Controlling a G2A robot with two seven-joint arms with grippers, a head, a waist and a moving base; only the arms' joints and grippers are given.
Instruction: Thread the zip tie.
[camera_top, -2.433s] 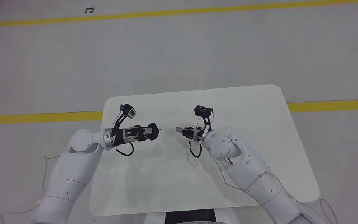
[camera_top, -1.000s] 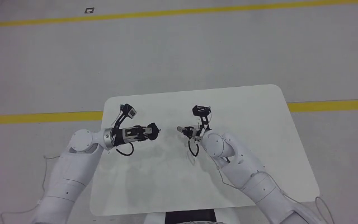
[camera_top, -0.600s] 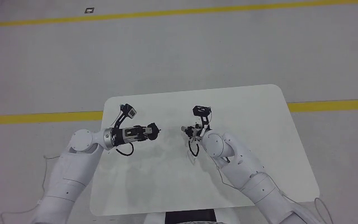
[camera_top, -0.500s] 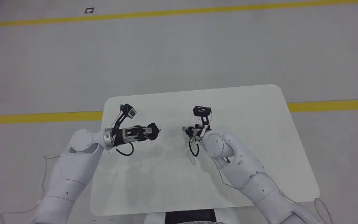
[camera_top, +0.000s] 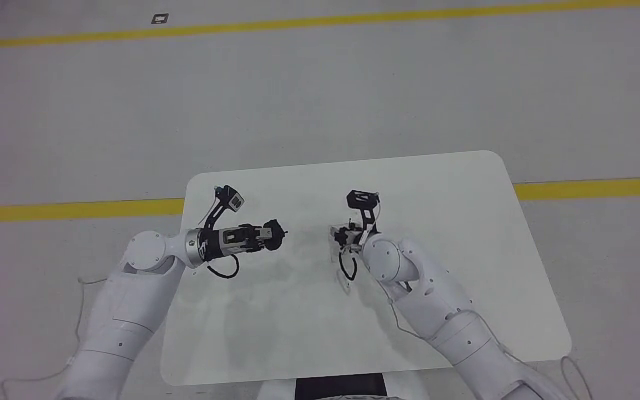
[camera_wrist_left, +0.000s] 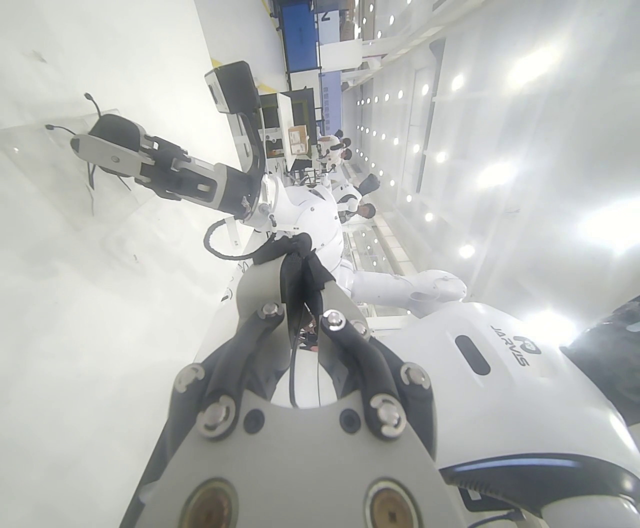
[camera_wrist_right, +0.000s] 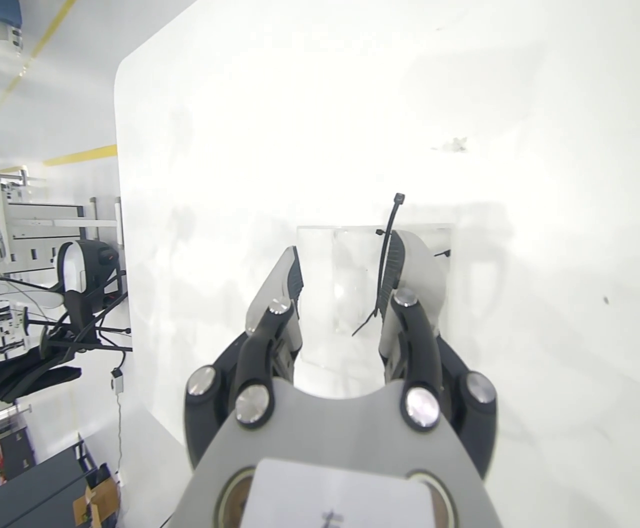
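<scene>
My left gripper (camera_top: 278, 234) hangs over the left half of the white table (camera_top: 450, 200), shut on a thin black zip tie (camera_wrist_left: 294, 350) whose strap runs back between its fingers (camera_wrist_left: 260, 285). My right gripper (camera_top: 337, 236) faces it across a small gap and stands open (camera_wrist_right: 345, 250). A second black zip tie (camera_wrist_right: 387, 250) lies along the inner face of one right finger (camera_wrist_right: 415, 260), with its head past the fingertip. Below the right gripper, a clear plastic piece (camera_wrist_right: 350, 300) rests on the table.
From above, the clear plastic piece (camera_top: 345, 272) lies just in front of the right gripper. Bare white tabletop stretches across the right half and the near side. The table's far edge runs behind both grippers.
The right gripper has drawn back slightly, away from the left gripper, so the gap between them is wider. The left arm has not moved.
</scene>
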